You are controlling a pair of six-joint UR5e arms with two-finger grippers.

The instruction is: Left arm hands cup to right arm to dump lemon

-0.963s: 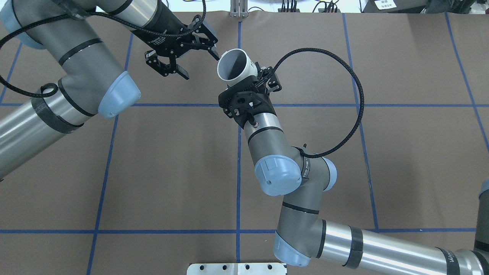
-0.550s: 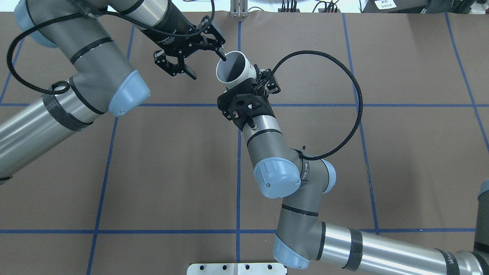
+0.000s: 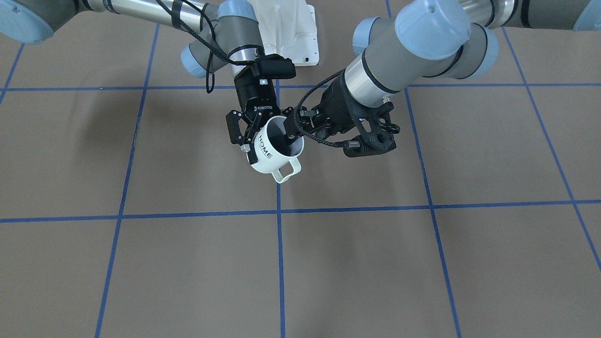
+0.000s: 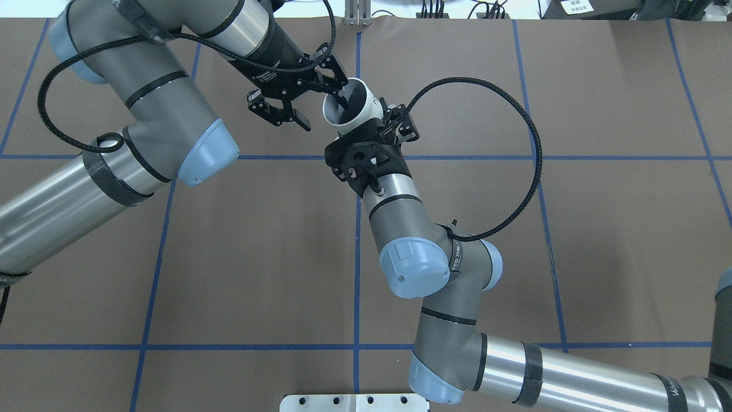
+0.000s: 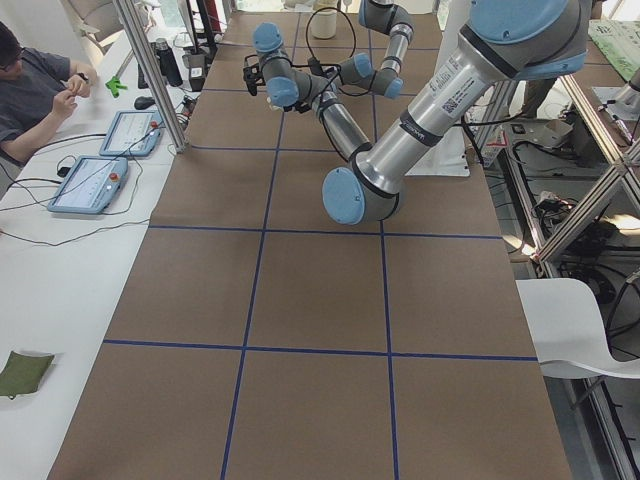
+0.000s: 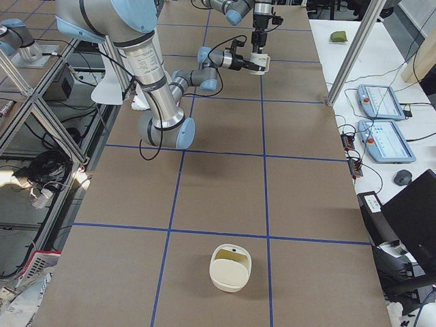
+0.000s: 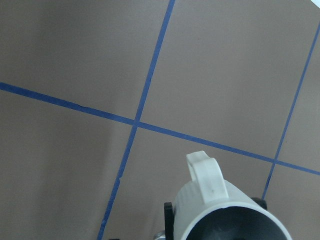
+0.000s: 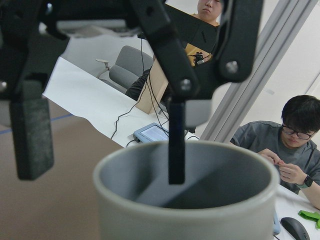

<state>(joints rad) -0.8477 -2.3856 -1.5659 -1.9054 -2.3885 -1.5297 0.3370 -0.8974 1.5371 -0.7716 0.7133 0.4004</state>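
Aloft over the bench [image 4: 229,257], the cup [image 3: 270,157] hangs tilted, pinched by the right pincer [image 3: 253,131]. Left pincer [image 4: 321,111] is spread astride the rim, one finger inside. Best to close squarely on the wall before the right releases; no lemon shows.

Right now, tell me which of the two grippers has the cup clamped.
The right gripper: it is shut on the wall of the cup. The left gripper is open, with one finger inside the mouth and the other outside.
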